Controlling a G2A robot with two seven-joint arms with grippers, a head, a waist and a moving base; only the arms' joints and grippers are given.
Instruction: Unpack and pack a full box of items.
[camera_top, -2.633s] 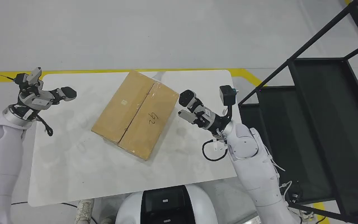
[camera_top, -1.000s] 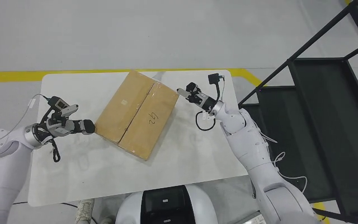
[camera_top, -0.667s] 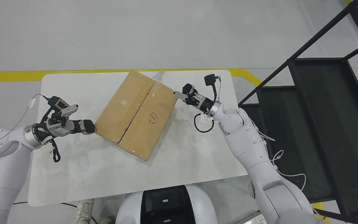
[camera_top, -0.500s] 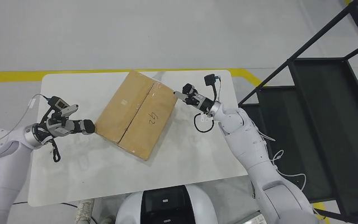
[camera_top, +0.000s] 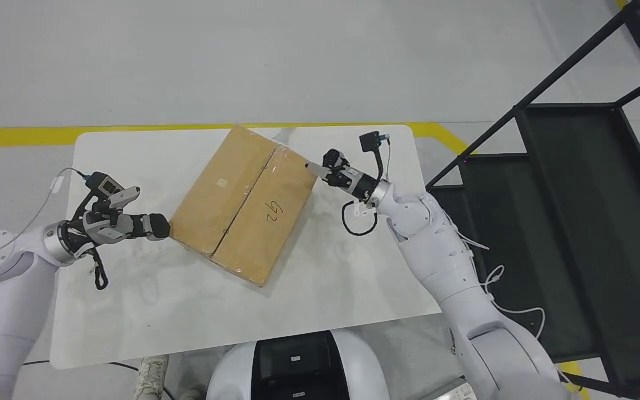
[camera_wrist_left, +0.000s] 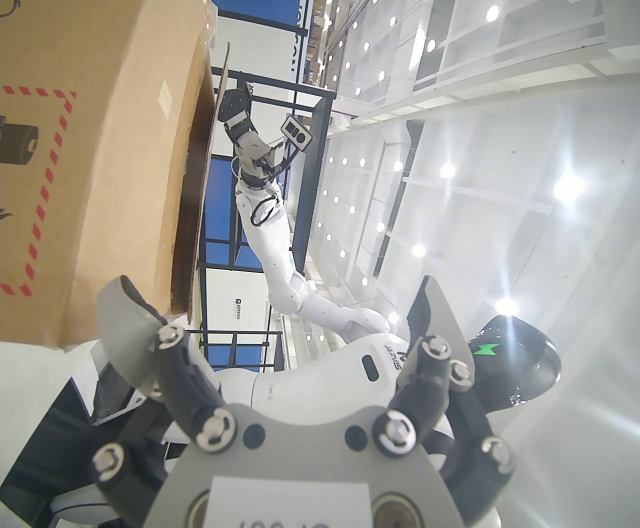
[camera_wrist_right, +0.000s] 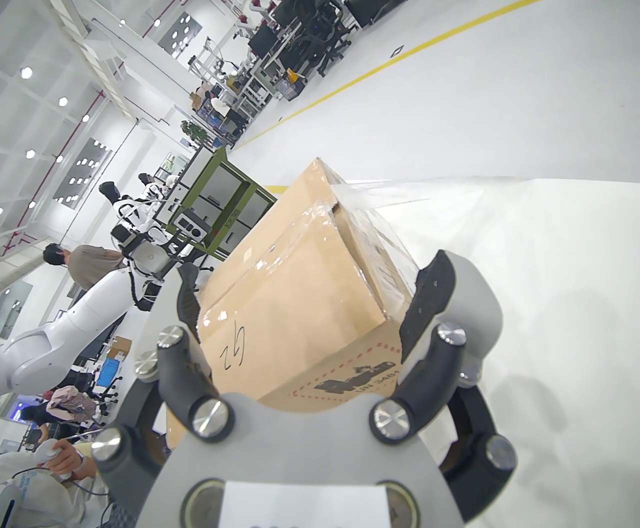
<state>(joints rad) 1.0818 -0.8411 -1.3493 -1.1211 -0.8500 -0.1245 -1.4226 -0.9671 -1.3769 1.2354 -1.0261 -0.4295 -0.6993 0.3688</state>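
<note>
Top view: box (camera_top: 243, 203) contents hidden; left gripper (camera_top: 160, 227) spread beside it, right gripper (camera_top: 318, 166) spread astride corner

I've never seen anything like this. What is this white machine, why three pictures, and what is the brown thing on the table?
It is a robot with two arms. One picture looks down from a camera above the arms; the other two come from cameras on each wrist, so each shows that arm's claw, called a gripper. On the white table lies one taped cardboard box. The left gripper is close beside one side of the box; the right gripper is at the opposite corner, its fingers apart on either side of that corner. Both grippers are open; nothing is held.
</note>
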